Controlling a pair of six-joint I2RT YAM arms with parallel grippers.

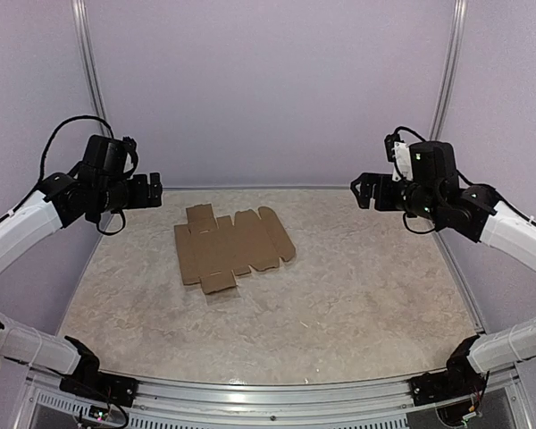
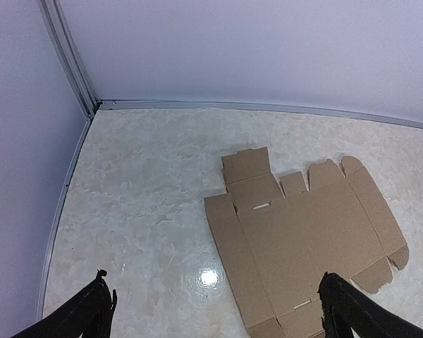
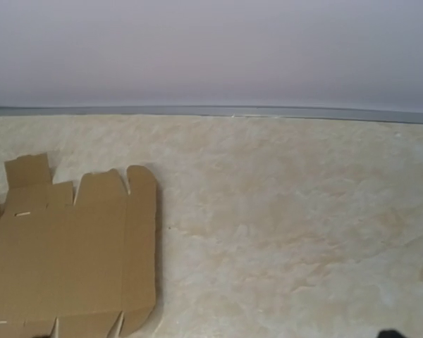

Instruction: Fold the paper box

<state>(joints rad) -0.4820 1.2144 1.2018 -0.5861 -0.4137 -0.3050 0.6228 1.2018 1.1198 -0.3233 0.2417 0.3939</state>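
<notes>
Cardboard of the paper box (image 1: pixel 232 248) lies flat and unfolded on the table (image 1: pixel 357 295), left of centre (rounded tabs toward the back wall (image 1: pixel 268 89)). Left gripper (image 1: pixel 154 190) and right gripper (image 1: pixel 361 192) hover above either side, fingers spread wide and empty, neither touching it.

No text, label, brand, number or sign can be read in any of the three views. The upturned face of the paper box (image 1: pixel 232 248) is plain brown cardboard, unprinted.
</notes>
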